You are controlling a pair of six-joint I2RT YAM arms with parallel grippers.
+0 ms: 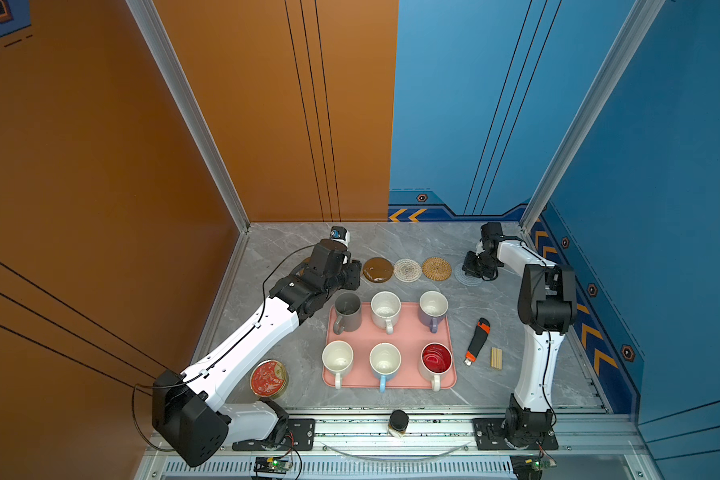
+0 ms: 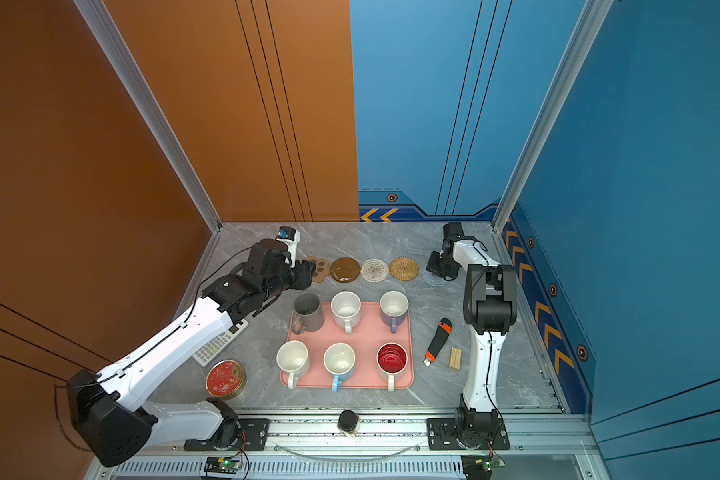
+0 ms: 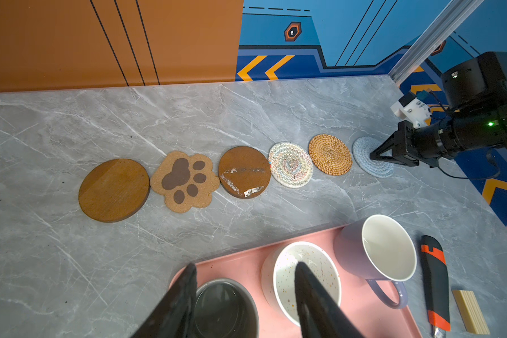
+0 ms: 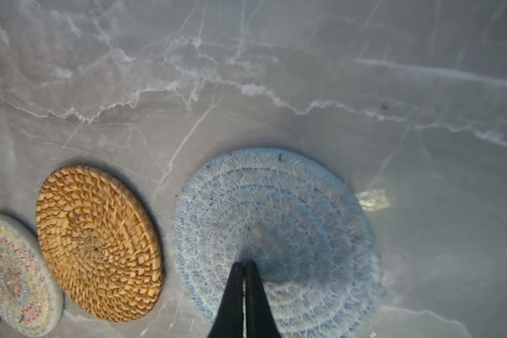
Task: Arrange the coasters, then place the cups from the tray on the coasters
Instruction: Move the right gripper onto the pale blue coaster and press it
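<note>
Six coasters lie in a row along the back: brown disc (image 3: 114, 190), paw (image 3: 185, 181), second brown disc (image 3: 244, 172), white woven (image 3: 290, 164), tan rattan (image 3: 330, 154), grey-blue (image 3: 369, 159). My right gripper (image 4: 244, 263) is shut, its tips resting on the grey-blue coaster (image 4: 275, 210). The pink tray (image 1: 408, 332) carries six cups: grey (image 1: 347, 309), speckled cream (image 1: 385, 309), lavender (image 1: 433, 307), white (image 1: 337, 359), light blue (image 1: 385, 361), red-lined (image 1: 436, 359). My left gripper (image 3: 246, 264) hangs open and empty just behind the grey cup (image 3: 226, 307).
A red-topped tin (image 1: 268, 378) sits front left, with a calculator (image 2: 221, 343) under the left arm. A black-and-orange utility knife (image 1: 477, 340) and a wooden block (image 1: 496, 358) lie right of the tray. A dark-lidded jar (image 1: 398, 422) stands on the front rail.
</note>
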